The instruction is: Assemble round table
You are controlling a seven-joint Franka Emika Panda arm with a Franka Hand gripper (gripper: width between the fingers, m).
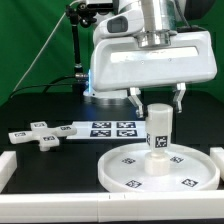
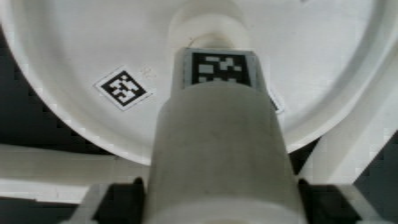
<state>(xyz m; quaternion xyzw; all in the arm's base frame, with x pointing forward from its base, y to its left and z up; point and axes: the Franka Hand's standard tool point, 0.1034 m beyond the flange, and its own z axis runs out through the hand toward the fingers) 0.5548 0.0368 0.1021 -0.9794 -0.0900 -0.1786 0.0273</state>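
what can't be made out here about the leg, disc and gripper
- central hub of the round disc: hidden by the cylinder leg in both views, so its seating is unclear
- gripper fingers: wrist view, cut off by the edge and blurred
- cross-shaped foot tags: exterior view, too small to read

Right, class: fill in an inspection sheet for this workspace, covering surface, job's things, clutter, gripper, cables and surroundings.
Surface: black table, white rails along its edges.
Job's things: leg upright at the centre of the round disc; cross-shaped foot lying apart, at the exterior view's left.
Clutter: nothing seen beyond the marker board.
Gripper: gripper closed on the leg, one finger on each side of the leg's top.
Cables: what looks like a dark cable beside the arm.
Surroundings: green curtain behind.
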